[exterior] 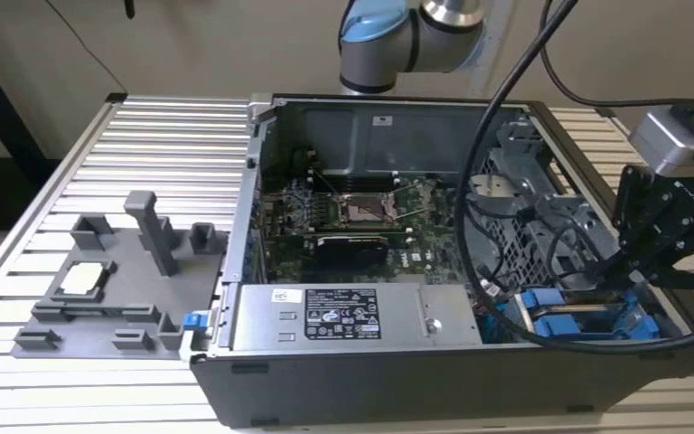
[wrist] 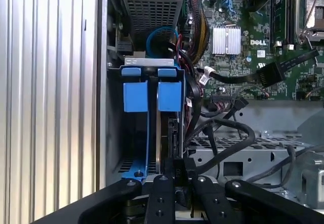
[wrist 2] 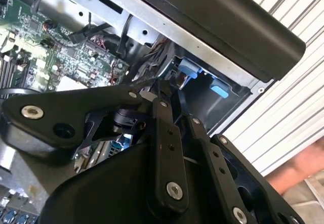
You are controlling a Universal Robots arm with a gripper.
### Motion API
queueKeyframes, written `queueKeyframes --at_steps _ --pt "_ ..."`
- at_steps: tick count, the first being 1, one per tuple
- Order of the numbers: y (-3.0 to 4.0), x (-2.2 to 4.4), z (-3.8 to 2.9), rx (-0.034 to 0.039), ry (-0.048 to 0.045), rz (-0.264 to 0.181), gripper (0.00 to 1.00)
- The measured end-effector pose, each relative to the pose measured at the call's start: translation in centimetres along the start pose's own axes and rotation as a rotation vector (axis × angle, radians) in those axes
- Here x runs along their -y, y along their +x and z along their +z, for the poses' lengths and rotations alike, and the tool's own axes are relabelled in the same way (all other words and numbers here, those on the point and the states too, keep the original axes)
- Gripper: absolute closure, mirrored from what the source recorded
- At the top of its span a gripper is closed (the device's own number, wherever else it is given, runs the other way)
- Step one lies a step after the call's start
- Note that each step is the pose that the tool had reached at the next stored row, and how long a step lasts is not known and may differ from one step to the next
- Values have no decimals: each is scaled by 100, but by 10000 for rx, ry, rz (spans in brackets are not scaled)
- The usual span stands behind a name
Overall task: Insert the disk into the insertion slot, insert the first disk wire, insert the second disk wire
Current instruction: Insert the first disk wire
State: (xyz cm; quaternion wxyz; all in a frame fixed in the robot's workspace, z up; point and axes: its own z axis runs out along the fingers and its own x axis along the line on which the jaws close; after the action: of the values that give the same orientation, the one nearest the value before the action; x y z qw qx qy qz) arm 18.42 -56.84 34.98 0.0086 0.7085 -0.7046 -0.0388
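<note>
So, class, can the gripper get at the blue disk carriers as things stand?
Probably yes: in the first wrist view the gripper faces the carriers directly, and the black cables run beside them, not across.

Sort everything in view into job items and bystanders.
Job: disk, insertion slot, disk wires, hand.
Lying about: power-supply box, motherboard, grey fixture tray, other black cables.
</note>
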Motion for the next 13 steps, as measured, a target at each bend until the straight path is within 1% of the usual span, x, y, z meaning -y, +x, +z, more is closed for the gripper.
queueKeyframes --at_steps 3,4,8,13 --pt "1 2 24 -3 -115 3 81" --pt "1 2 34 -5 -125 5 81" --pt "3 7 72 -5 -127 5 81" --pt "2 14 87 -5 -127 5 81"
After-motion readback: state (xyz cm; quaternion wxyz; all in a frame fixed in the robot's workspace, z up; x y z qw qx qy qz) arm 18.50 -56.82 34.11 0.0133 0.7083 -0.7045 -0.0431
